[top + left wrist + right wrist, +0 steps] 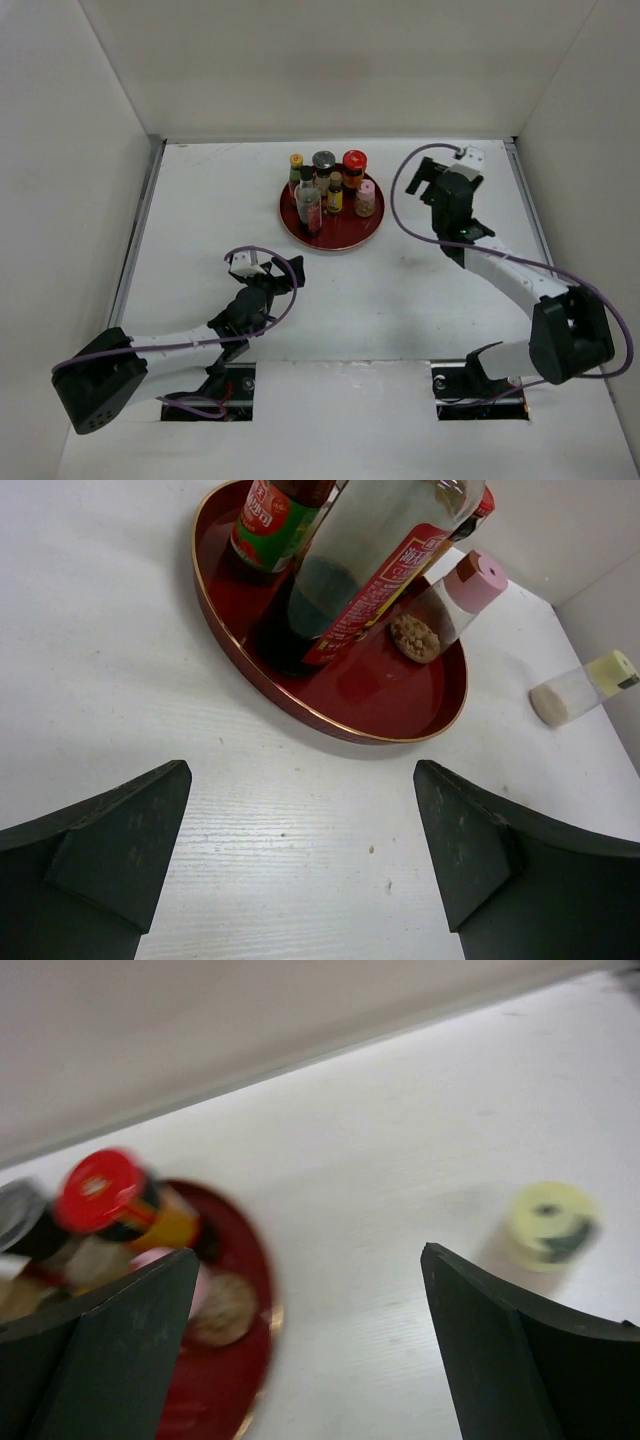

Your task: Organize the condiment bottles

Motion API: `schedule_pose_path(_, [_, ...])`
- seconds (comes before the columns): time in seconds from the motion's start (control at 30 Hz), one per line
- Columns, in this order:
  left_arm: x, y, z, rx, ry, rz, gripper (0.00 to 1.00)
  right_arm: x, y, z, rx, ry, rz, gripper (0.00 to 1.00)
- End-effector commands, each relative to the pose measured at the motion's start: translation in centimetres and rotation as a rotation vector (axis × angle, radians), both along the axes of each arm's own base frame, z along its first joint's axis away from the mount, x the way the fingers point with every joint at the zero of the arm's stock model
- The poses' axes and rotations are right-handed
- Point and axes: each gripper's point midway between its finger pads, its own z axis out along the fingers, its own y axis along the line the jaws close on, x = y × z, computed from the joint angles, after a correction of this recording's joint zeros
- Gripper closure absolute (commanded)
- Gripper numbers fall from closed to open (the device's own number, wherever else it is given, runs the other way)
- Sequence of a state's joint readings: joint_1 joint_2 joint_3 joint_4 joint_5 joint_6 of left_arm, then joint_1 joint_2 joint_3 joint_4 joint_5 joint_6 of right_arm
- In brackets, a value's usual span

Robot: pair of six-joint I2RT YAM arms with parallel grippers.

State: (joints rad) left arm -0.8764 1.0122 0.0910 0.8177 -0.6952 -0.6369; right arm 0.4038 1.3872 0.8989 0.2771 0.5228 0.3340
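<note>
I am hovering my left tool (302, 772) and right tool (310, 1255) released near the red plate (330, 727) of condiment bottles (370, 560), a pale-yellow-capped shaker (585, 687) sitting apart on the table (100, 680).

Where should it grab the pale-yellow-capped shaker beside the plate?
Likely the shaker, at its clear body below the cap, right gripper descending from above: it stands upright, alone on the table, apart from the red plate, with room either side.

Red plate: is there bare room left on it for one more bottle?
The plate is bare only at its near edge, before the tall bottle and pink-capped shaker; its back half is crowded. The table between it and the pale-yellow-capped shaker is free.
</note>
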Motion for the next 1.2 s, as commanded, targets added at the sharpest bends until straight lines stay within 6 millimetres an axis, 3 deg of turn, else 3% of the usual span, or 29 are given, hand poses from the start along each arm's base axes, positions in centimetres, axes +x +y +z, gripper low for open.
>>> schedule_pose_path(0.0, [0.4, -0.4, 1.7, -0.062, -0.036, -0.001, 0.04, -1.0, -6.8, -1.9, 0.007, 0.030, -0.211, 0.00])
schedule_pose_path(0.07, [0.4, -0.5, 1.6, -0.058, -0.033, -0.001, 0.04, -1.6, -10.2, -3.3, -0.024, 0.070, -0.306, 0.00])
schedule_pose_path(0.13, [0.5, -0.5, 1.6, -0.057, -0.031, -0.001, 0.04, -1.3, -11.6, -4.8, -0.045, 0.118, -0.327, 0.00])
schedule_pose_path(0.33, [0.5, -0.7, 1.5, -0.057, -0.027, -0.004, 0.04, 1.6, -10.6, -6.1, -0.035, 0.150, -0.231, 0.00])
schedule_pose_path(0.67, [0.5, -0.6, 1.4, -0.057, -0.026, -0.001, 0.04, 4.4, -13.1, -7.7, -0.056, 0.184, -0.283, 0.00])
schedule_pose_path(0.87, [0.6, -0.5, 1.4, -0.057, -0.026, 0.002, 0.04, 5.4, -13.1, -8.5, -0.054, 0.211, -0.268, 0.23])
schedule_pose_path(1.03, [0.5, -0.3, 1.6, -0.065, -0.033, 0.005, 0.04, 4.5, -13.1, -8.2, -0.053, 0.200, -0.277, 0.54])
schedule_pose_path(1.17, [0.6, -0.3, 1.5, -0.062, -0.028, 0.005, 0.04, 2.4, -11.5, -5.8, -0.023, 0.134, -0.252, 0.58])
